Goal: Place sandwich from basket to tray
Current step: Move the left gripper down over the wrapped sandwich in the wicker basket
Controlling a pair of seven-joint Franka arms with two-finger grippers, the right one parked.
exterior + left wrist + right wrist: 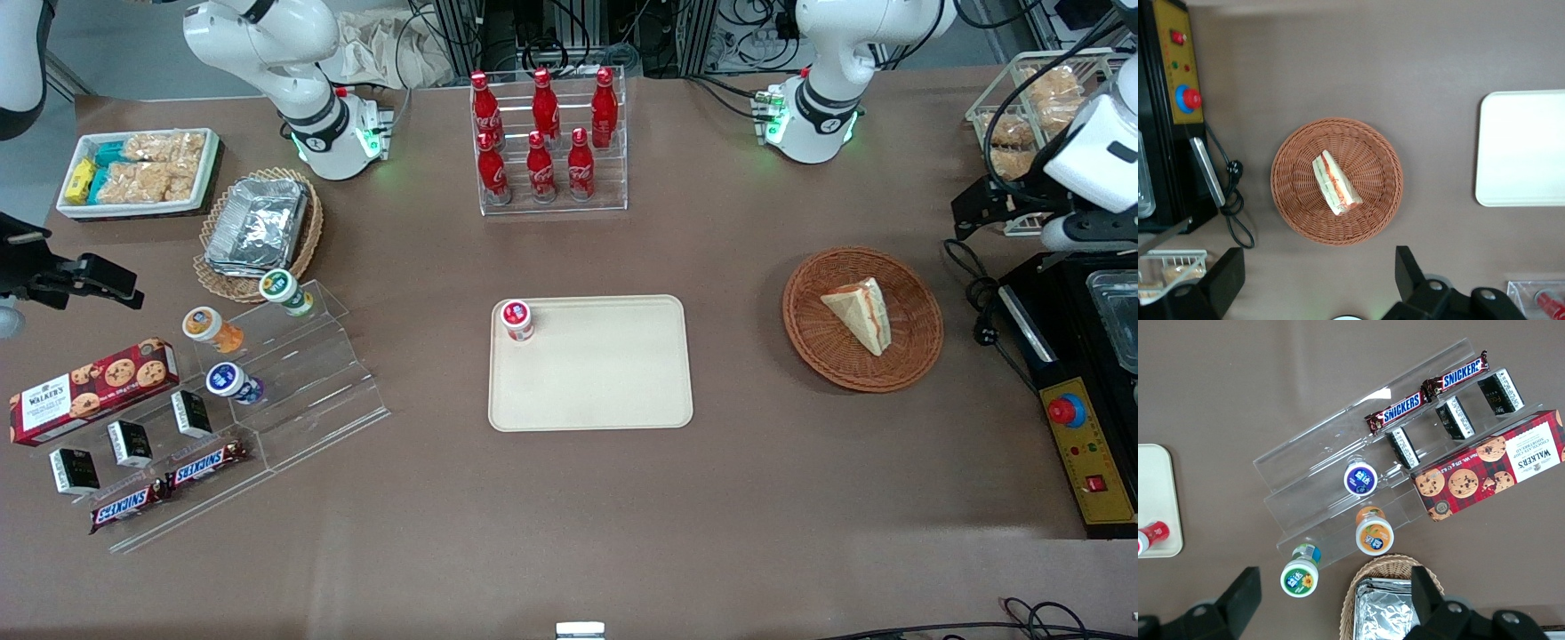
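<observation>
Overhead, the left arm's pincer (1318, 280) hangs wide open and empty above the worktop (569, 533), the arm cut off at the frame edge. Below it the sandwich (1334, 183) lies inside the basket (1295, 213). Only the front view shows the whole tray (605, 391), well apart, and a red-lidded cup (516, 319) on its corner.

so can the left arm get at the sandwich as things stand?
Probably yes. The sandwich lies alone in the basket with nothing over it, and the gripper hangs above the basket's edge, fingers open wide. A straight descent looks unobstructed.
</observation>
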